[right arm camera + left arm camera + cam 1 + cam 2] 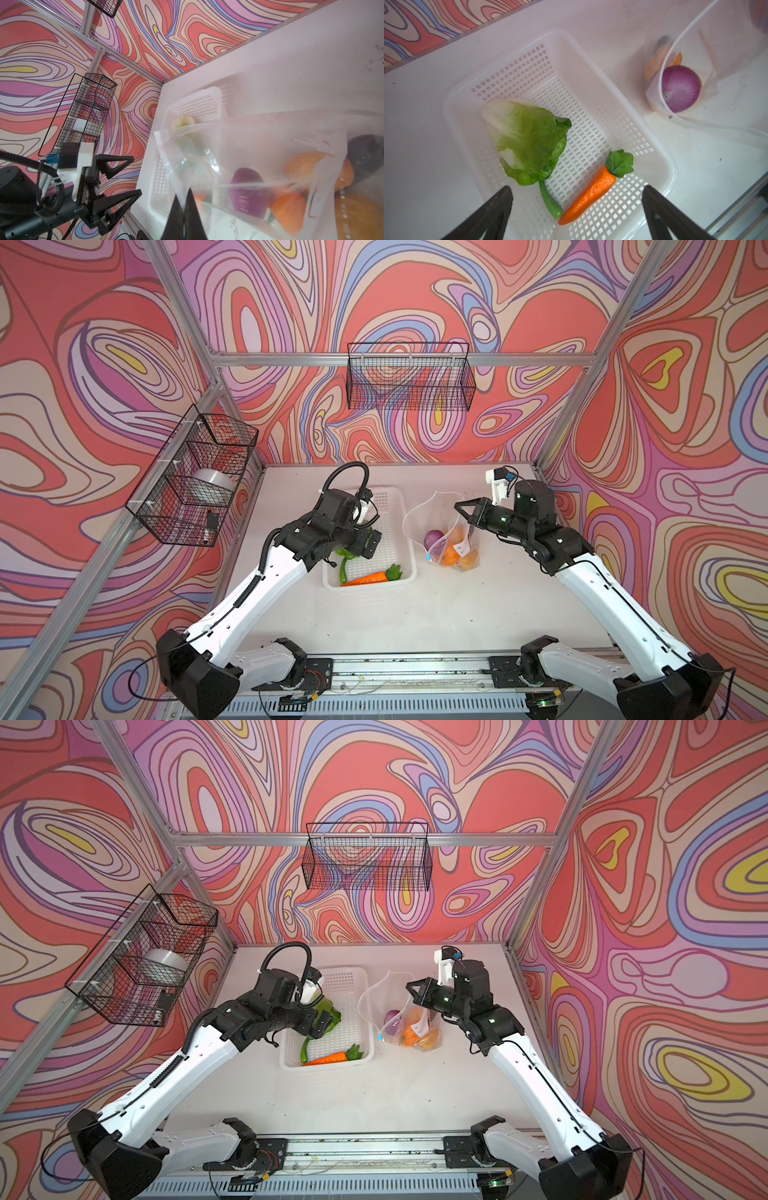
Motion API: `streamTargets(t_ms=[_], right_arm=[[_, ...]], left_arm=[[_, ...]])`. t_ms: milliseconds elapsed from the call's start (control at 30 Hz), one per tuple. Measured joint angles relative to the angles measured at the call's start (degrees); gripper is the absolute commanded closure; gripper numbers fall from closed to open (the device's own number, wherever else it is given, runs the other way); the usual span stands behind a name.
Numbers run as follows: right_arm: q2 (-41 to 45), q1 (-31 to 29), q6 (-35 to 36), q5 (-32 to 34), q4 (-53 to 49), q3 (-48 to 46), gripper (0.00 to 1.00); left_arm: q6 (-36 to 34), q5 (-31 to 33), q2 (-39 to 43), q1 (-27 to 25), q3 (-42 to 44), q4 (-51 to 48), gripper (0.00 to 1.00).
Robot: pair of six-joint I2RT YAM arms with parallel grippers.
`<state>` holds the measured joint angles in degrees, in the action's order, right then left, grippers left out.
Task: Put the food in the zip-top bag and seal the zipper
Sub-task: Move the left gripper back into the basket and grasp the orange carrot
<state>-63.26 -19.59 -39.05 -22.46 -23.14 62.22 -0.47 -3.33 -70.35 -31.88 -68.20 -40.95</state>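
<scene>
Orange carrot (pixel 588 195) lay below left gripper (pixel 577 187), the nearer one, axis oblique between its wide, empty jaws | right gripper (pixel 185 197) clamped zip-top bag (pixel 249 145) rim.

Both top views look down from high at the near edge across the whole table (pixel 374 614). The left wrist camera hangs close above the white basket (pixel 591 83), the right one tight against the zip-top bag (pixel 249 145) — each shows both.

arms (pixel 282 568): white shells, black joints | fingers (pixel 500 205): black, triangular | cables (pixel 353 463): black, corrugated
</scene>
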Motion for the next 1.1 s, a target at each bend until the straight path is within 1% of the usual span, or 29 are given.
streamTargets(t_ms=[33, 67, 133, 167, 233, 300, 333, 433, 533, 633, 800, 900, 1100], right_arm=[[0.0, 0.0, 0.0, 0.0, 0.0, 0.0, 1.00], [0.0, 0.0, 0.0, 0.0, 0.1, -0.1, 1.00], [0.0, 0.0, 0.0, 0.0, 0.2, -0.4, 1.00], [0.0, 0.0, 0.1, 0.0, 0.2, -0.5, 1.00], [0.1, 0.0, 0.1, 0.0, 0.4, -0.7, 1.00], [0.1, 0.0, 0.1, 0.0, 0.4, -0.9, 1.00], [0.1, 0.0, 0.1, 0.0, 0.4, -1.0, 1.00], [0.1, 0.0, 0.2, 0.0, 0.4, -1.2, 1.00], [0.2, 0.0, 0.2, 0.0, 0.4, -1.4, 1.00], [0.2, 0.0, 0.2, 0.0, 0.4, -1.4, 1.00], [0.2, 0.0, 0.5, 0.2, 0.1, -1.4, 1.00], [0.2, 0.0, 0.7, 0.5, -0.5, -1.4, 1.00], [0.2, 0.0, 1.0, 0.6, -1.0, -1.4, 1.00]], left_arm=[[-2.2, -1.1, -0.5, 0.0, 0.5, 0.0, 0.02], [-4.2, -1.9, -0.9, 0.0, 1.2, 0.1, 0.05], [-8.3, -3.2, -1.8, 0.0, 2.7, 0.1, 0.16], [-10.2, -3.5, -2.4, 0.0, 3.5, 0.1, 0.18], [-13.3, -3.6, -3.7, 0.0, 4.4, 0.2, 0.20], [-15.6, -3.8, -5.3, 0.0, 4.7, 0.2, 0.23], [-16.6, -4.1, -6.2, 0.0, 4.7, 0.3, 0.25], [-18.9, -5.2, -8.9, 0.0, 4.7, 0.3, 0.39], [-20.2, -7.1, -11.8, 0.0, 4.7, 0.3, 0.46], [-20.9, -9.1, -15.1, 0.0, 4.7, 0.2, 0.50], [-21.9, -10.9, -20.0, 0.0, 4.7, 0.1, 0.51], [-22.1, -11.7, -21.4, 0.0, 5.1, 0.1, 0.51], [-22.3, -11.5, -25.3, -0.4, 5.6, 0.2, 0.53]])
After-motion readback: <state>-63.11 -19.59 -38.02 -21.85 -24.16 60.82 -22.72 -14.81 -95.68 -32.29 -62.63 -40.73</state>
